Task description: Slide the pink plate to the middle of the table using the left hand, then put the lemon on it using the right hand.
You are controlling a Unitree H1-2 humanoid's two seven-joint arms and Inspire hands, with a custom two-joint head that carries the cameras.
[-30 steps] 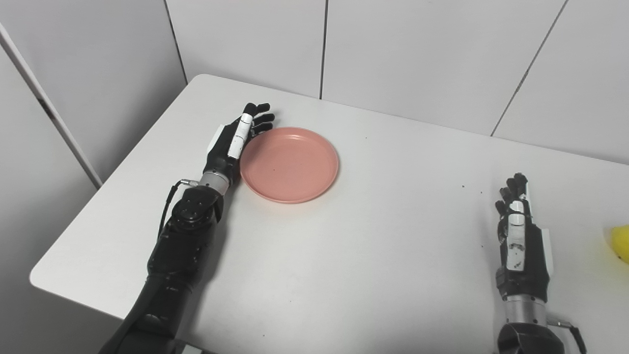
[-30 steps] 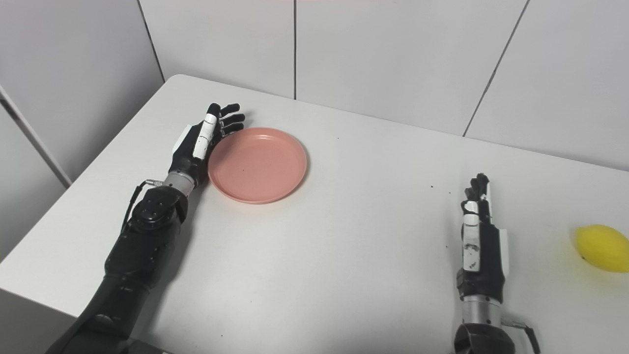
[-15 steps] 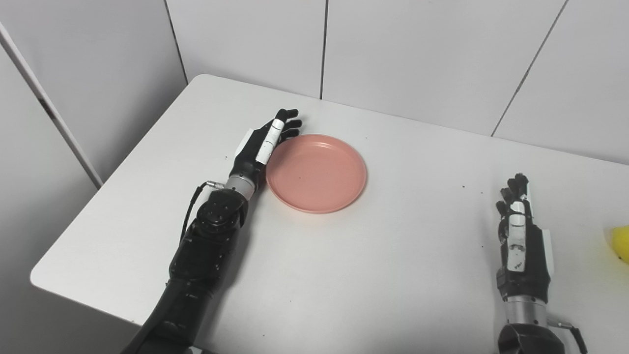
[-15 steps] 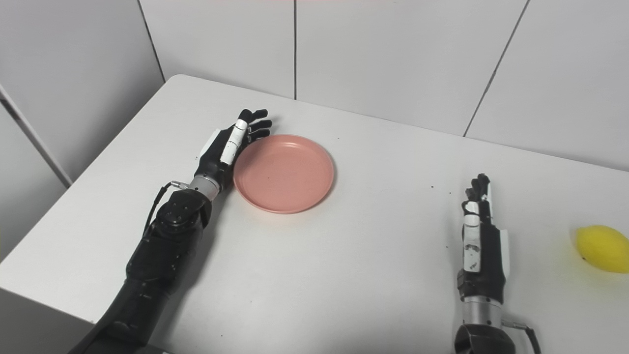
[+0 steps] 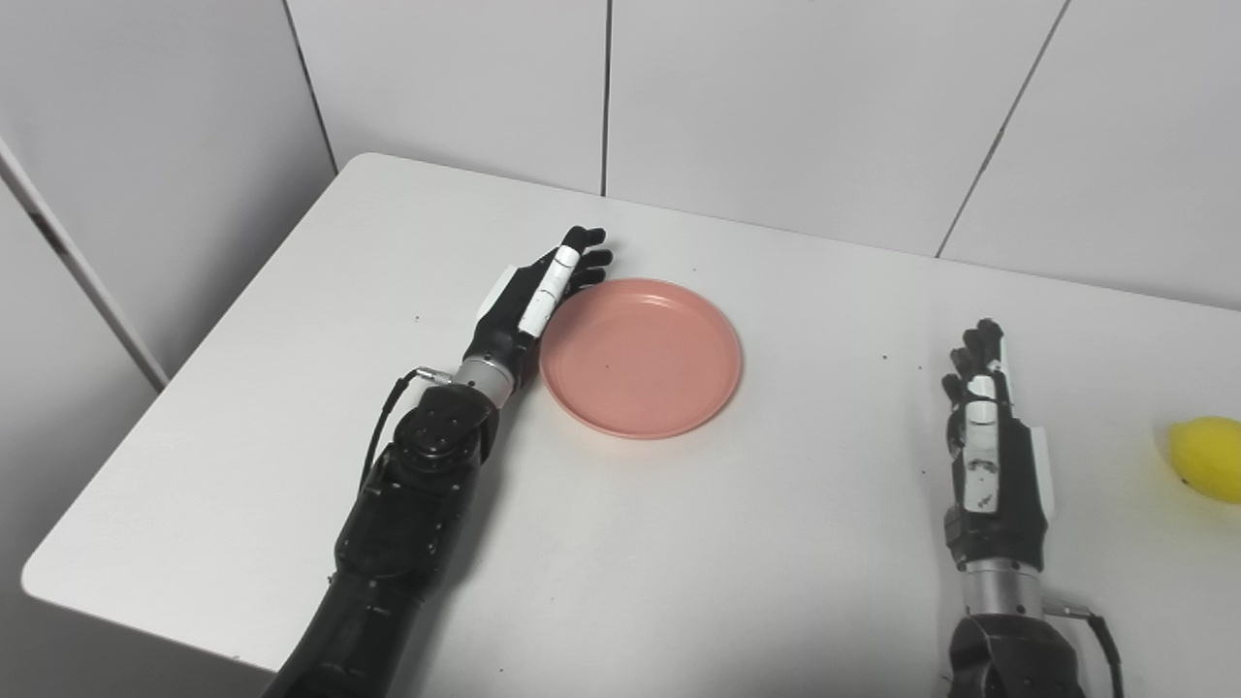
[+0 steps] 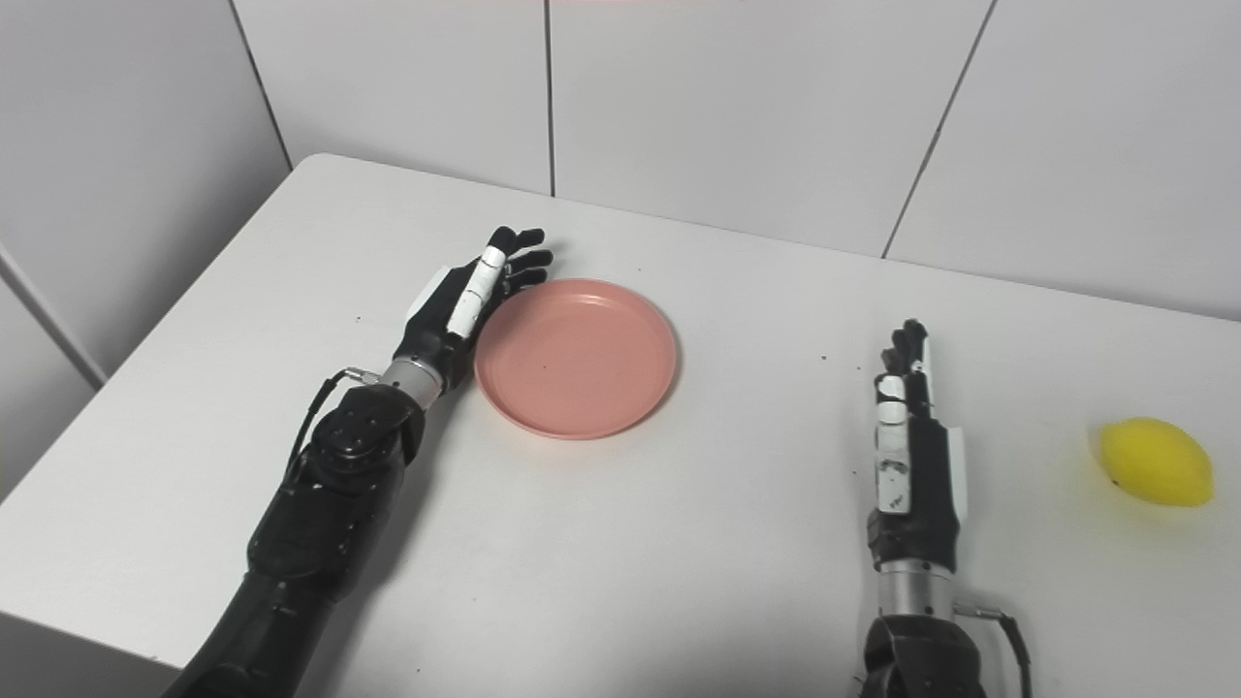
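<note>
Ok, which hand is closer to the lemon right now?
Right. The right hand rests open on the table, left of the lemon, with a clear gap between them. The left hand is far across the table, against the plate's left rim.

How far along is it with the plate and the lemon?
Nothing is finished. In hand: the open left hand lies flat against the left rim of the round pink plate, which sits left of the white table's middle. Left: the yellow lemon lies untouched beside the open right hand.
</note>
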